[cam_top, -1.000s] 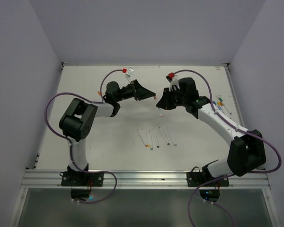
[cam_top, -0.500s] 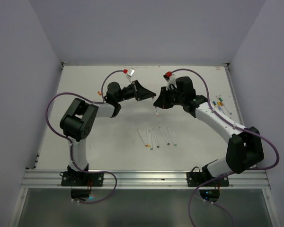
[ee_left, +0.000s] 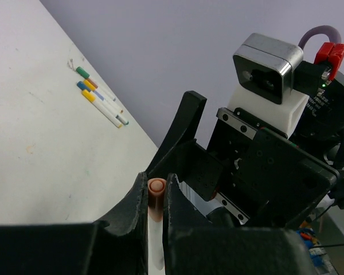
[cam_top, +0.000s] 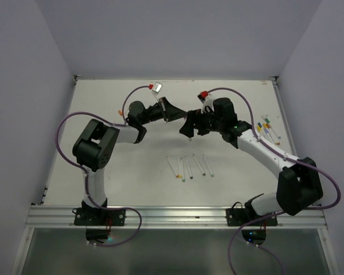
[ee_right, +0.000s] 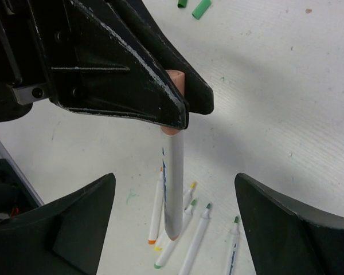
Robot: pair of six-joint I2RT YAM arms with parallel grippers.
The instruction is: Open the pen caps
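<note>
A white pen [ee_right: 173,183] hangs upright by its peach-orange cap [ee_right: 175,80], above the middle of the table. My left gripper [ee_left: 156,183] is shut on that cap [ee_left: 156,192], and the barrel [ee_left: 155,240] runs down between its fingers. In the right wrist view the left gripper's black fingers [ee_right: 132,69] pinch the cap from above. My right gripper [ee_right: 175,189] stands open, its fingers wide apart on either side of the barrel and clear of it. In the top view the left gripper [cam_top: 176,116] and the right gripper [cam_top: 188,129] meet nose to nose.
Several uncapped pens [cam_top: 189,166] lie in a row on the table in front of the grippers, their coloured tips showing [ee_right: 200,235]. Capped pens [cam_top: 266,127] lie at the right edge. Two loose green caps [ee_right: 201,8] lie on the table.
My left gripper has shut on the pen's cap. My right gripper has let go of the barrel, opened wide and shifted slightly left.
</note>
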